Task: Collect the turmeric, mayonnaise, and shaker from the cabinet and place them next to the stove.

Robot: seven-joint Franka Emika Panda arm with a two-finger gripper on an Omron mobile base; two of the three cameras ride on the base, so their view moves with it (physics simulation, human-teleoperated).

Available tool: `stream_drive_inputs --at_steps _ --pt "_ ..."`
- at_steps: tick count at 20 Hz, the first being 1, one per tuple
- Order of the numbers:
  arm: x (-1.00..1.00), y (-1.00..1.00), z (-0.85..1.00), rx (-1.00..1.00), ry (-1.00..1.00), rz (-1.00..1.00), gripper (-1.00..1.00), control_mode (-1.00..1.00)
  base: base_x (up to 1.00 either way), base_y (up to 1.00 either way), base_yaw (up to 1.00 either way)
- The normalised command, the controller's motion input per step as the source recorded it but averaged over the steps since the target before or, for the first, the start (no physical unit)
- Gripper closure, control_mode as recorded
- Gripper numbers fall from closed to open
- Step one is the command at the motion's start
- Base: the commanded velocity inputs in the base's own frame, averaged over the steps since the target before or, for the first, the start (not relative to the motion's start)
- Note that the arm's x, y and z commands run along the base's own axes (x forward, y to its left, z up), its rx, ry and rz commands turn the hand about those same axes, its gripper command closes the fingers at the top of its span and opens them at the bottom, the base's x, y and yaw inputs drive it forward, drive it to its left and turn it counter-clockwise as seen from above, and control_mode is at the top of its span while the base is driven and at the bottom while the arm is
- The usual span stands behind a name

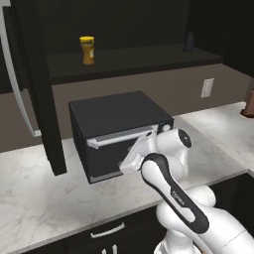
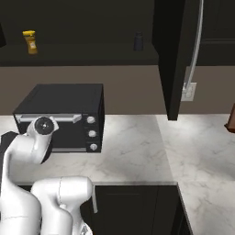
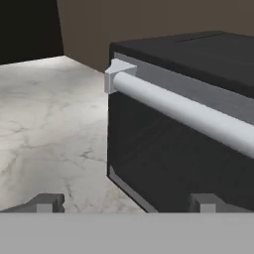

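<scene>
The turmeric (image 1: pixel 87 49) (image 2: pixel 30 42), a small orange jar with a yellow lid, stands at the left of the dark shelf in the open black cabinet (image 1: pixel 129 62) (image 2: pixel 92 53). The slim dark shaker (image 1: pixel 189 42) (image 2: pixel 138 41) stands farther right on the same shelf. My gripper (image 3: pixel 126 203) is open and empty. It sits low over the marble counter (image 3: pixel 49 124), close in front of the black toaster oven (image 3: pixel 188 149) and well below the shelf. The mayonnaise and the stove are out of view.
The toaster oven (image 1: pixel 119 129) (image 2: pixel 64 114) sits on the counter under the shelf. The open cabinet door (image 1: pixel 44 99) (image 2: pixel 176 55) has a long silver handle (image 1: pixel 15 74) (image 2: pixel 195 46). A wall outlet (image 1: pixel 207 88) and a brown object (image 1: pixel 248 106) are to the right.
</scene>
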Motion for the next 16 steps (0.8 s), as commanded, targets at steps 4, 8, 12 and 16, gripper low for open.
stream_drive_inputs --at_steps 4,8,12,16 --pt "-0.65 -0.03 0.63 0.0 0.0 0.0 -1.0 -1.0 0.0 0.0 0.0" --pt "-0.37 -0.01 0.8 0.0 0.0 -0.01 -1.0 -1.0 0.0 0.0 0.0" --pt "-0.06 0.0 0.94 0.0 0.0 -0.05 -1.0 -1.0 0.0 0.0 0.0" --pt "0.0 0.0 0.95 0.0 0.0 -0.07 -1.0 -1.0 0.0 0.0 0.0"
